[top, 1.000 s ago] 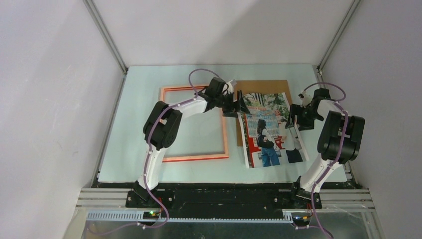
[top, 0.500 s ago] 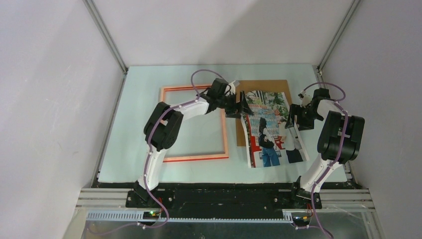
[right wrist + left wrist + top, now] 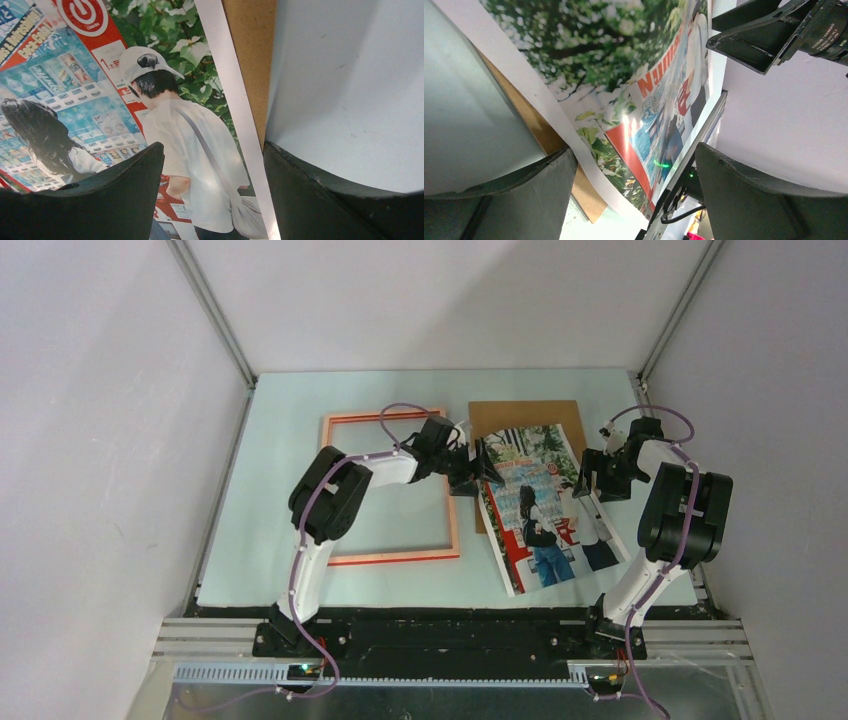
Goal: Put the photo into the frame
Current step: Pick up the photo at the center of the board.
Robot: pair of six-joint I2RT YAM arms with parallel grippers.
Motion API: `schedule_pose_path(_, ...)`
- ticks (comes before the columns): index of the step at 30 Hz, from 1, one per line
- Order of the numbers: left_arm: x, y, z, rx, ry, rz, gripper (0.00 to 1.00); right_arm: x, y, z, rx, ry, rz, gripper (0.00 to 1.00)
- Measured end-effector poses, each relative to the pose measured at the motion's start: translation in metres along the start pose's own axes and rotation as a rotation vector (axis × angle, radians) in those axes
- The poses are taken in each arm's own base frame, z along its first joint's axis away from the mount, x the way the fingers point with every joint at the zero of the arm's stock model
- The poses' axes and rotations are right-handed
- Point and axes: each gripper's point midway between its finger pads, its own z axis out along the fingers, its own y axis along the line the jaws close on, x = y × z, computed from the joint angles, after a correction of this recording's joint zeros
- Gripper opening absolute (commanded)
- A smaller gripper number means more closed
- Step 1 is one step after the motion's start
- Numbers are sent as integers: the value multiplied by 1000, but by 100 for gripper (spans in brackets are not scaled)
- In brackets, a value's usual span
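1. Bench [image 3: 280,540]: pale surface that carries everything; the two arm bases sit at its near edge.
2. Frame [image 3: 390,558]: lies flat on the left-centre of the bench, pale orange-pink side up, with the bench surface showing through its opening.
3. Photo [image 3: 540,510]: lies picture side up on the right half of the bench, outside the frame and just beside its right rail. It sits skewed, its near end swung toward the right edge of the bench. Its far part overlaps the backing board, and its near corner lies close to the near edge.
4. Backing board [image 3: 525,413]: a brown sheet toward the far edge, partly covered by the photo. Its edge shows beside the print's white border in both wrist views.
5. Left fingers [image 3: 519,200]: spread wide with nothing pinched between them, low over the photo's far left corner. The arm reaches across the frame's far right corner. Whether the tips touch the paper cannot be told.
6. Right fingers [image 3: 100,200]: spread apart with nothing pinched. They are poised over the photo's right border, one finger above the print and the other above bare bench.
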Motion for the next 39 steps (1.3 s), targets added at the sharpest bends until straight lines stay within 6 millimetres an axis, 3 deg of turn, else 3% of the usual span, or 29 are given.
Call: schedule_pose_path(39, -14, -40, -5, 172, -40, 64, 95, -1, 8, 3, -2, 3, -2, 76)
